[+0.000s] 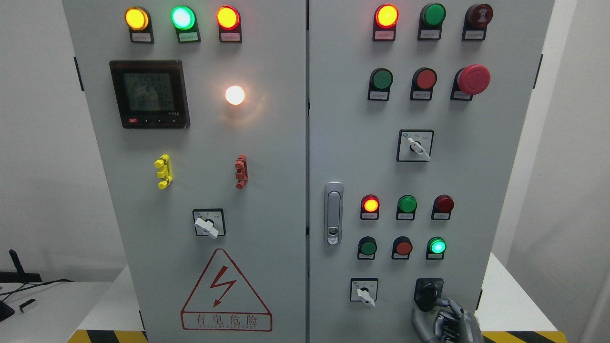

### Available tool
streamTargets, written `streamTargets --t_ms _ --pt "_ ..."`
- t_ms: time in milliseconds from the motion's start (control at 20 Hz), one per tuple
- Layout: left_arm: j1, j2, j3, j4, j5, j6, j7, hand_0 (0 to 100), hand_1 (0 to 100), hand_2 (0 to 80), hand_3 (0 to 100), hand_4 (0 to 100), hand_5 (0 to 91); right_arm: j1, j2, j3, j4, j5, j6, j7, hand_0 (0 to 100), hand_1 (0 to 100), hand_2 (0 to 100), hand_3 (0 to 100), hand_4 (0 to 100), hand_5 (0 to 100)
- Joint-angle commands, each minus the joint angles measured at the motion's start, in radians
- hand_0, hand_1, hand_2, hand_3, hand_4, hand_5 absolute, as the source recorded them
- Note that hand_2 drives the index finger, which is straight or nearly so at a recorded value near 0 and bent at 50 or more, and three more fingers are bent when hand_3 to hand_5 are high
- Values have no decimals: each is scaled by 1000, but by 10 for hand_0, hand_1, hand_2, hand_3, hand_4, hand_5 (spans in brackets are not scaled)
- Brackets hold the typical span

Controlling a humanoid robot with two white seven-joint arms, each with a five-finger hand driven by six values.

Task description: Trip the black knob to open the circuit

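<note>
Head view shows the right hand point(441, 320), grey metal with jointed fingers, at the bottom right of the panel; its fingers reach up and touch the black knob point(428, 291), though whether they pinch it cannot be told. That knob is a glossy black rotary handle on a black square base, low on the right door point(476, 181). Just left sits one white selector switch point(365, 291); two similar ones are higher, one on each door. Round domed lamps and buttons run in rows above. One red mushroom button point(472, 79) bulges near the top. The left door point(267, 200) carries a square meter point(149, 94) and a red warning triangle point(226, 291).
</note>
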Motion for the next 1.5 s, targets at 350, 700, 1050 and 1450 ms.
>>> streamTargets --t_ms 350,700,1050,1450 --pt "0 -1 0 0 5 -1 1 120 389 0 0 0 0 2 1 -21 1 2 -2 -1 384 734 489 995 1000 1000" --pt "0 -1 0 0 5 -1 1 120 389 0 0 0 0 2 -1 -29 1 2 -2 -1 385 734 489 995 1000 1000" --pt "0 -1 0 0 5 -1 1 120 389 0 0 0 0 3 -1 -32 1 2 -4 -3 386 732 488 995 1000 1000" --pt "0 1 0 0 5 -1 1 120 389 0 0 0 0 3 -1 -34 2 2 -4 -3 386 732 488 995 1000 1000"
